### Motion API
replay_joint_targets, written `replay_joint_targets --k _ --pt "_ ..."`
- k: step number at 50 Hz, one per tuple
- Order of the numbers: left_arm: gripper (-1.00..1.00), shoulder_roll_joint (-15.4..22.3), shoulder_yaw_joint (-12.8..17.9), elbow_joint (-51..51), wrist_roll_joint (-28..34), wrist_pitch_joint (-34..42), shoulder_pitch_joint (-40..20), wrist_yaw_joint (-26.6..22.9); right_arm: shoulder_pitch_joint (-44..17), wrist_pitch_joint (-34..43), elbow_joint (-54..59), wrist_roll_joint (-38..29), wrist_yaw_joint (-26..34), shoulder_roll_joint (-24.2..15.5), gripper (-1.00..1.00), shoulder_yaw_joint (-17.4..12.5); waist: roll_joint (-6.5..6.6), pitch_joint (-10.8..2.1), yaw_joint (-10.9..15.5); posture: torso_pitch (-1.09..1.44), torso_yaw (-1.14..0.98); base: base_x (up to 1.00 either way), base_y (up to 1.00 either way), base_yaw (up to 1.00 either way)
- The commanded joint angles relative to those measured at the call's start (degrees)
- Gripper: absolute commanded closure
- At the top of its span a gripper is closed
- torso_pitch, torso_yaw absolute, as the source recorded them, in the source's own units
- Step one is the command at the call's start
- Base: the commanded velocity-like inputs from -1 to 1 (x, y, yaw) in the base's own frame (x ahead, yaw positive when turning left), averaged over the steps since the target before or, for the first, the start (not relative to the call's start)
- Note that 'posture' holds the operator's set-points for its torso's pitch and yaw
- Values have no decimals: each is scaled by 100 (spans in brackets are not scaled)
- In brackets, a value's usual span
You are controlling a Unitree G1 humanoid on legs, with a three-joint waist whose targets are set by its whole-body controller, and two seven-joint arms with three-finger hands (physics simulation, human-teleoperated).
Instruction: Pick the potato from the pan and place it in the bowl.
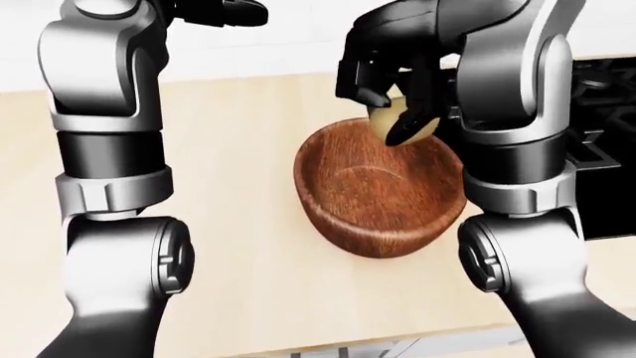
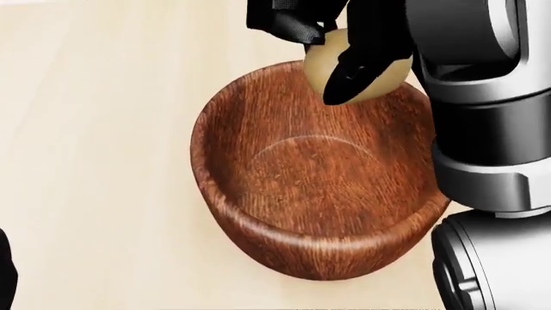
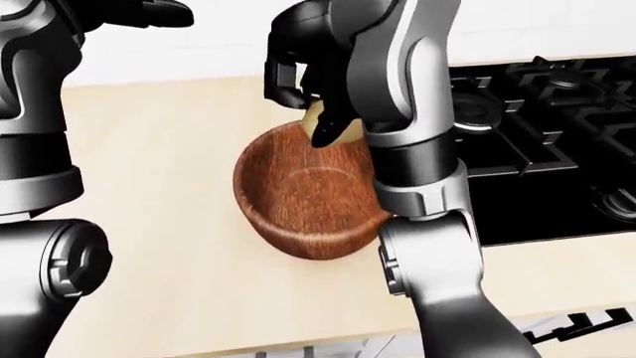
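A pale tan potato (image 2: 366, 71) is held in my right hand (image 2: 331, 48), whose black fingers close round it. It hangs just over the top right rim of the brown wooden bowl (image 2: 310, 187), which rests on the light wood counter (image 2: 95, 129). In the left-eye view the potato (image 1: 397, 121) sits at the bowl's (image 1: 382, 194) upper edge. My left hand (image 1: 224, 11) is raised at the top of the left-eye view, far from the bowl; only part of it shows. The pan is not in view.
A black stove (image 3: 542, 142) with burner grates lies right of the bowl in the right-eye view. My left arm (image 1: 104, 171) stands upright at the left. The counter's near edge (image 3: 328, 339) runs along the bottom.
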Motion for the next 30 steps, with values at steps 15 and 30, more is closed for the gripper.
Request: replay_joint_targets --k 15,30 --pt "-100 81 54 -209 14 -149 -191 17 -243 -153 -191 -217 -96 283 100 -141 27 -186 -2 0 0 0 0 0" --pt "-100 85 56 -242 -1 -115 -212 28 63 264 -761 -412 297 517 100 85 40 -195 13 0 0 0 0 0"
